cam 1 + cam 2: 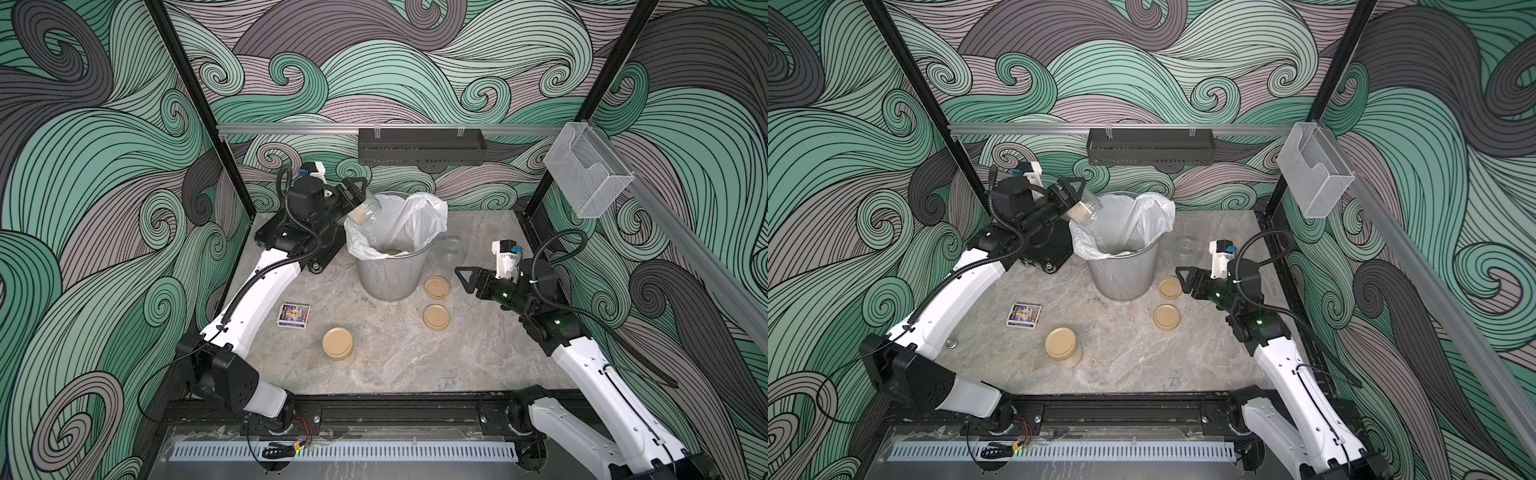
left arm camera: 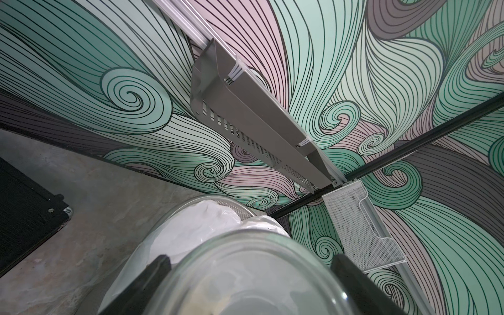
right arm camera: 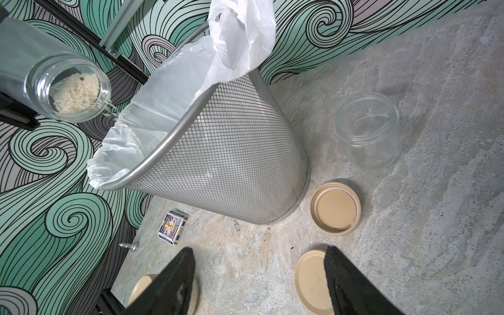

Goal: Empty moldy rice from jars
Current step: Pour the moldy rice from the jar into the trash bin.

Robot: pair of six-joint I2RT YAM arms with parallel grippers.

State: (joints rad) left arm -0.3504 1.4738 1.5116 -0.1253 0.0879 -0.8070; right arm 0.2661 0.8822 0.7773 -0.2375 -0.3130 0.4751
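My left gripper (image 1: 356,198) (image 2: 252,259) is shut on a clear lidless jar (image 1: 369,209) (image 1: 1087,209) (image 3: 68,87), tilted mouth-down over the left rim of the mesh bin (image 1: 390,270) (image 3: 231,163). Moldy rice (image 3: 76,94) lies in the jar and grains spill from its mouth. Some rice (image 1: 395,251) lies inside the liner. An empty open jar (image 1: 449,248) (image 3: 366,131) stands right of the bin. A closed jar with a tan lid (image 1: 338,343) (image 1: 1062,341) stands front left. My right gripper (image 1: 464,280) (image 3: 259,251) hangs open and empty above the table near two loose lids.
Two tan lids (image 1: 437,286) (image 1: 436,317) lie right of the bin. A small printed box (image 1: 294,316) lies front left of it. A black case (image 1: 291,245) sits under my left arm. A black shelf (image 1: 419,145) and a white mesh holder (image 1: 586,174) hang on the walls.
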